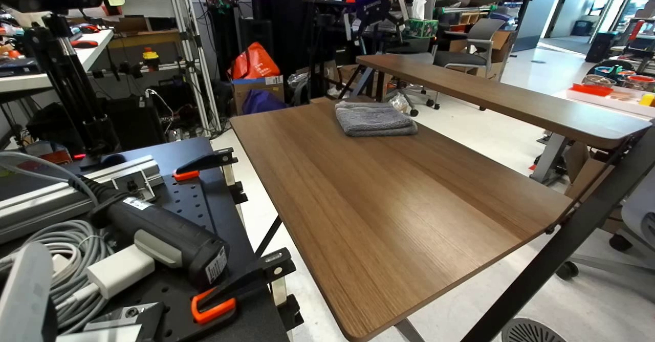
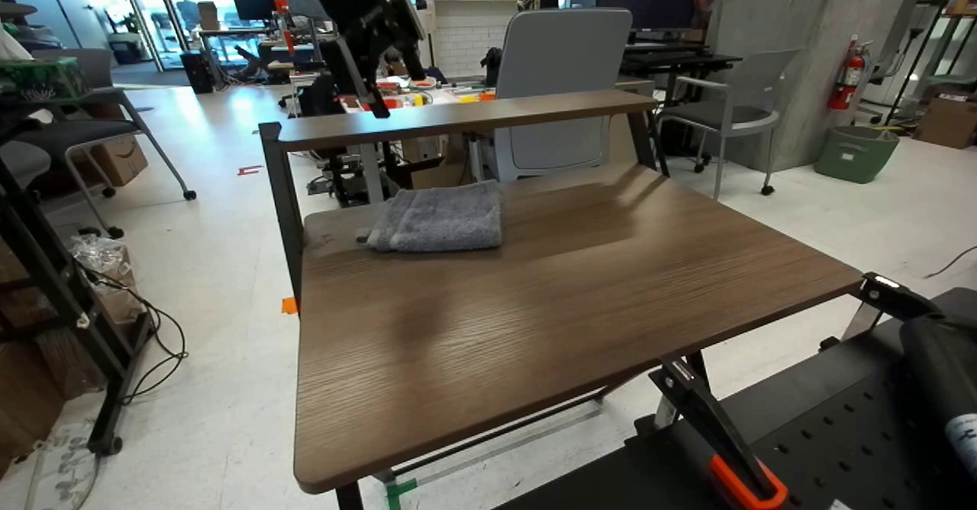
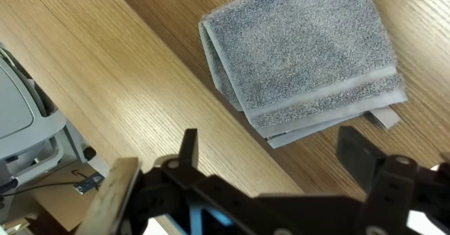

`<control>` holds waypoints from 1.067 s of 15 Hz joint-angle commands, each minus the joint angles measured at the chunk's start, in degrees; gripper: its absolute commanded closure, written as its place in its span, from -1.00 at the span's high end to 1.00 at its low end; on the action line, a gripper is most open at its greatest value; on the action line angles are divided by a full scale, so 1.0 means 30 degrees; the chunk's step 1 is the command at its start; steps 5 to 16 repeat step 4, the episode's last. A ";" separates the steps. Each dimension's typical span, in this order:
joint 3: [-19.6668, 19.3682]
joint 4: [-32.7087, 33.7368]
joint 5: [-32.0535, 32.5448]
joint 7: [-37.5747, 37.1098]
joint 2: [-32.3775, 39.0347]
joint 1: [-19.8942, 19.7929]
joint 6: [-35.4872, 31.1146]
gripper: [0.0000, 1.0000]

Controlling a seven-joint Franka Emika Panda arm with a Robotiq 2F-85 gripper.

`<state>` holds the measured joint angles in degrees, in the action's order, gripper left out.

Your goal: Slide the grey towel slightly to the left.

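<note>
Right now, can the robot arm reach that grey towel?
Probably yes: the gripper is open, and nothing covers the grey towel. But the gripper seems to hang partly over the raised shelf, so it may have to clear that before lowering.

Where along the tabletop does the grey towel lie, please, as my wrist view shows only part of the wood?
Observer: Both exterior views show the folded grey towel lying nearer one end of the wooden tabletop than the other.
Operator: Thank you; what stands at the end of the raised wooden shelf nearer the towel?
Observer: A dark upright does, as an exterior view shows.
Operator: And could you kindly tell me what is beyond the tabletop's side away from the shelf?
Observer: A black perforated bench, visible in both exterior views.
</note>
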<state>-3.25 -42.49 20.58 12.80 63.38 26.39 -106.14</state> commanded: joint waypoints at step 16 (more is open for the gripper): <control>0.0000 -0.0303 0.0000 -0.0032 -0.0013 -0.0001 0.0000 1.00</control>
